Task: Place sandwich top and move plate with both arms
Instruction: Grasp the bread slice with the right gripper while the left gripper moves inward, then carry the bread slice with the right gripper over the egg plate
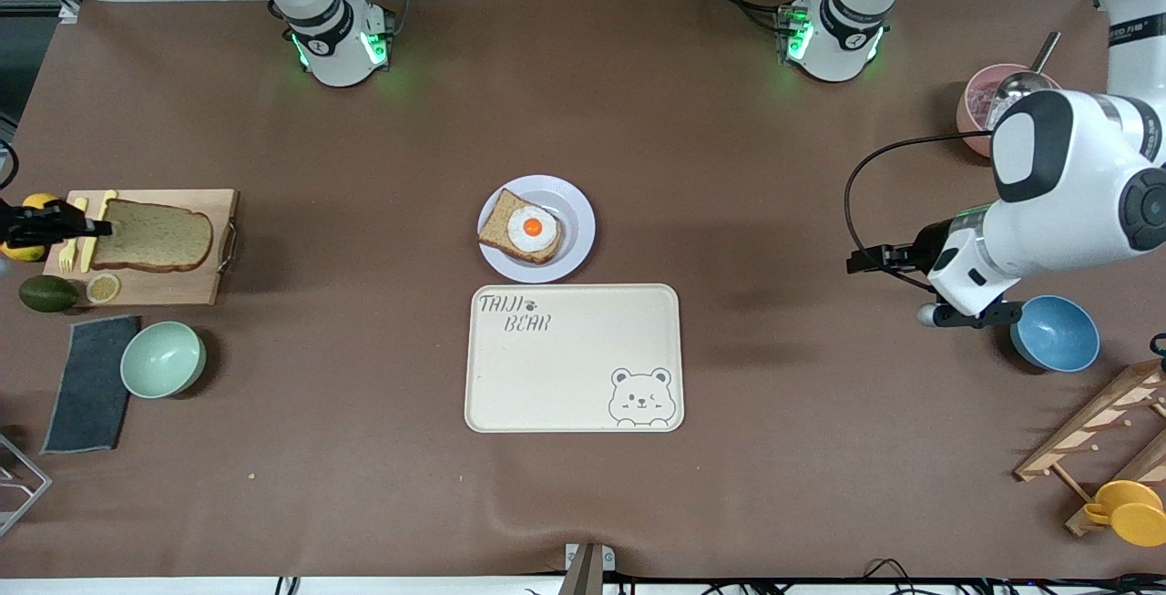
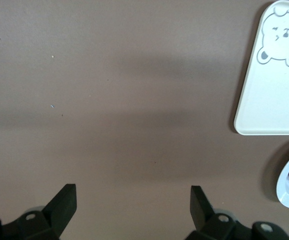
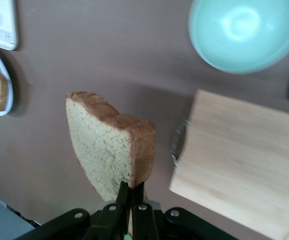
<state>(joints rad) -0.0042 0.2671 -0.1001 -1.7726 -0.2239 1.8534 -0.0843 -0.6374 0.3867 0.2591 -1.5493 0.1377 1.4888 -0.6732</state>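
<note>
So the right tool [image 1: 91, 229] is pinching the top slice [image 1: 155, 236] by one edge, up over the cutting board [image 1: 173, 290] at the right arm's end of the counter [image 1: 364, 486]. I'd carry it level over to the plate [image 1: 576, 240] mid-counter and line it up square over the egg slice [image 1: 521, 232] before letting go. The left tool [image 2: 133, 202] is spread wide, holding nothing, waiting over bare counter near the blue bowl [image 1: 1057, 333].

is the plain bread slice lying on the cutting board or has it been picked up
Picked up. In the right wrist view the bread slice stands on edge, pinched between the right gripper fingers, with the cutting board lying bare beside it.
</note>
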